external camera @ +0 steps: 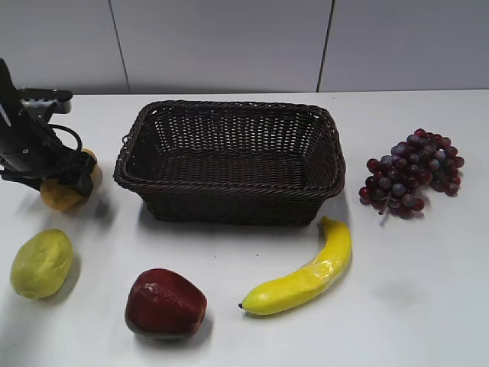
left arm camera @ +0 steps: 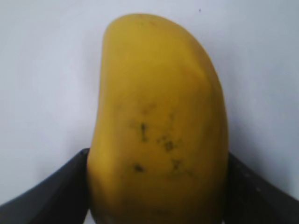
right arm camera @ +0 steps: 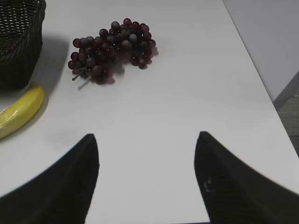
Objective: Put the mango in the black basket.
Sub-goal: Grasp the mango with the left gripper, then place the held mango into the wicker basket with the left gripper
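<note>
Mango (left arm camera: 159,126) clamped between jaws of left gripper (external camera: 67,174), at 9 o'clock of black basket (external camera: 229,159), near it but apart; whether resting on counter (external camera: 428,290) or lifted clear cannot be told. Orange-yellow skin with small dark specks in left wrist view, a dark finger (left arm camera: 56,191) pressed against each flank.

Largest to smallest:

Counter: white, carrying all items.

Black basket: dark woven wicker, rectangular, flared rim, at centre of exterior view toward 12 o'clock; nothing seen inside.

Left arm (external camera: 23,138): black, at far 9 o'clock edge, cable looped beside wrist.

Banana (external camera: 306,277): yellow, curved, at 5 o'clock of basket, just beside its near right corner.

Grapes (external camera: 412,174): dark red-purple bunch, at 3 o'clock of basket, well apart from banana.

Red fruit (external camera: 164,303): dark red, glossy, at 7 o'clock of basket.

Yellow-green fruit (external camera: 42,262): pale, bumpy, at 9 o'clock of red fruit, at 6 o'clock of mango.

Right gripper (right arm camera: 147,177): jaws spread apart over bare counter, holding nothing; grapes at 11 o'clock, banana tip at 9 o'clock in right wrist view.
</note>
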